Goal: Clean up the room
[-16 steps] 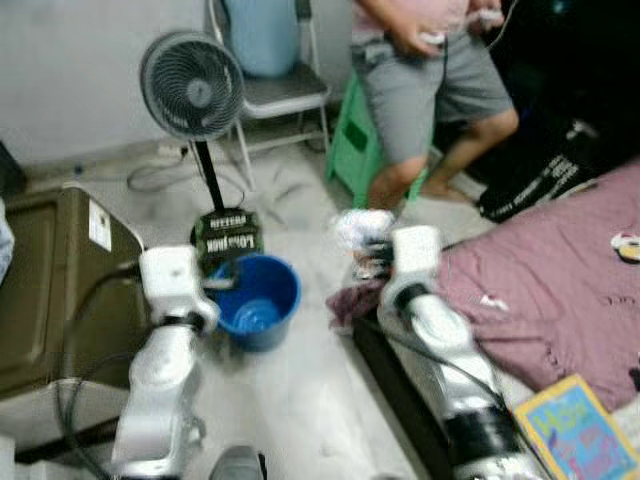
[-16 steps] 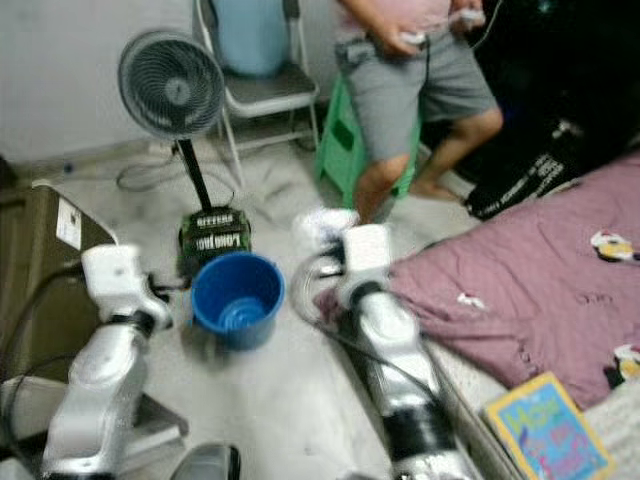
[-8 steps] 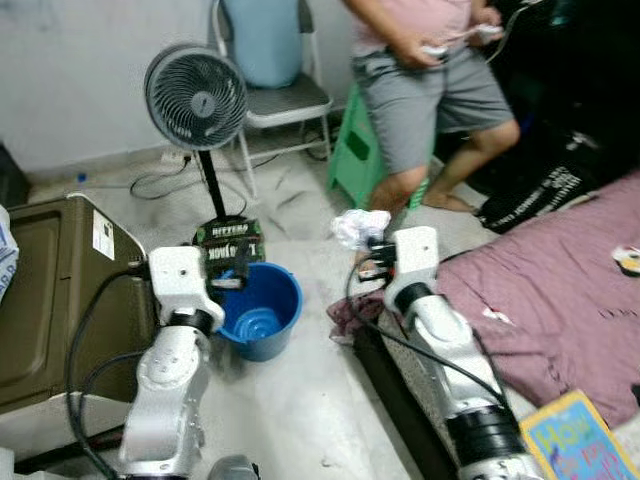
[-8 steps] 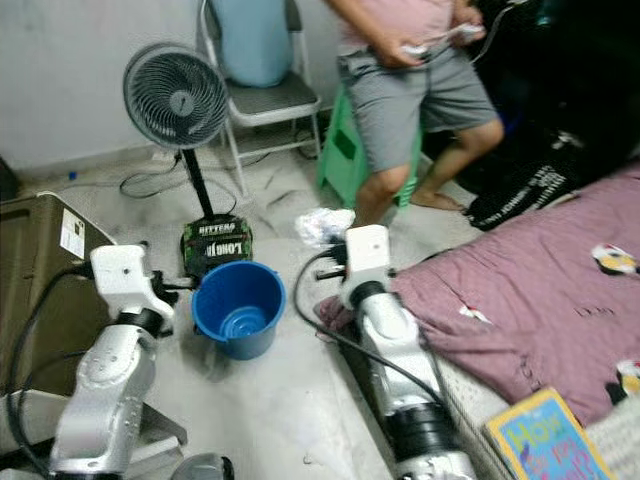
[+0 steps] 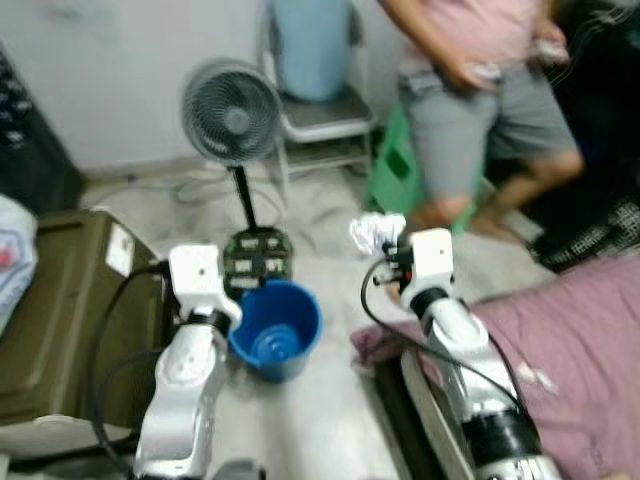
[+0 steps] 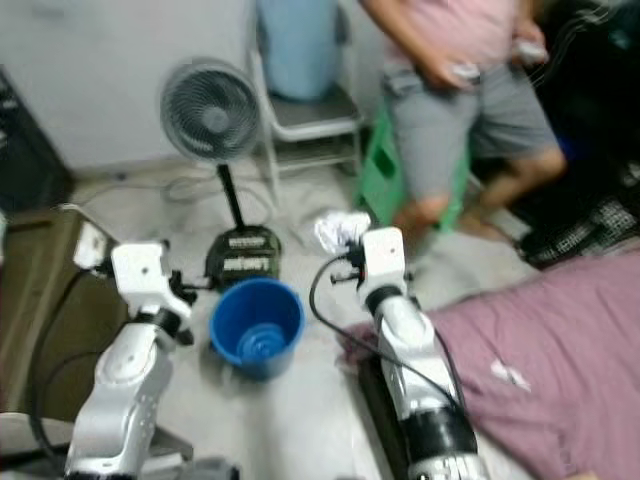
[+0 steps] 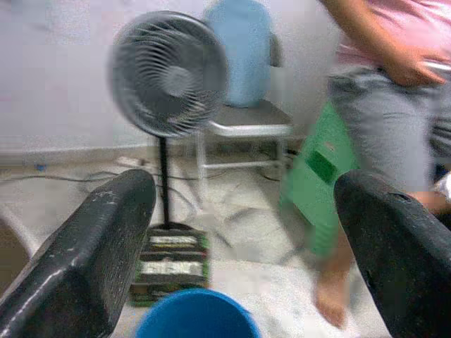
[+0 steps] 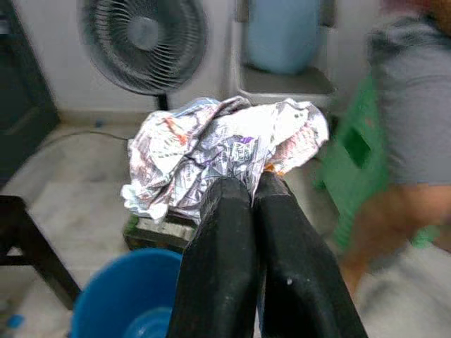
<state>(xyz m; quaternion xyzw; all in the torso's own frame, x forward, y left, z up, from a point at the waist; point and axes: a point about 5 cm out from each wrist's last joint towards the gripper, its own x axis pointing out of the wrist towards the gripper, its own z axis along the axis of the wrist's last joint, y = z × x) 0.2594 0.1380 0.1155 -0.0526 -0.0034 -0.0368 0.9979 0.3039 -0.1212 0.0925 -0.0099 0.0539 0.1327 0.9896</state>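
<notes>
One crumpled wrapper, pinched and held above the floor, with a bucket waiting below.

The round blue plastic bucket (image 6: 256, 326) sits on the floor at about eight o'clock from the right gripper (image 8: 246, 193), the farther arm from it, whose fingers are clamped on the crinkly foil wrapper (image 8: 218, 151), a shapeless wad with no clear long axis. The left gripper (image 7: 232, 232), fingers spread wide and empty, hangs just beside the bucket's near rim.

fan base (image 6: 243, 262) label blurred, no text legible
</notes>
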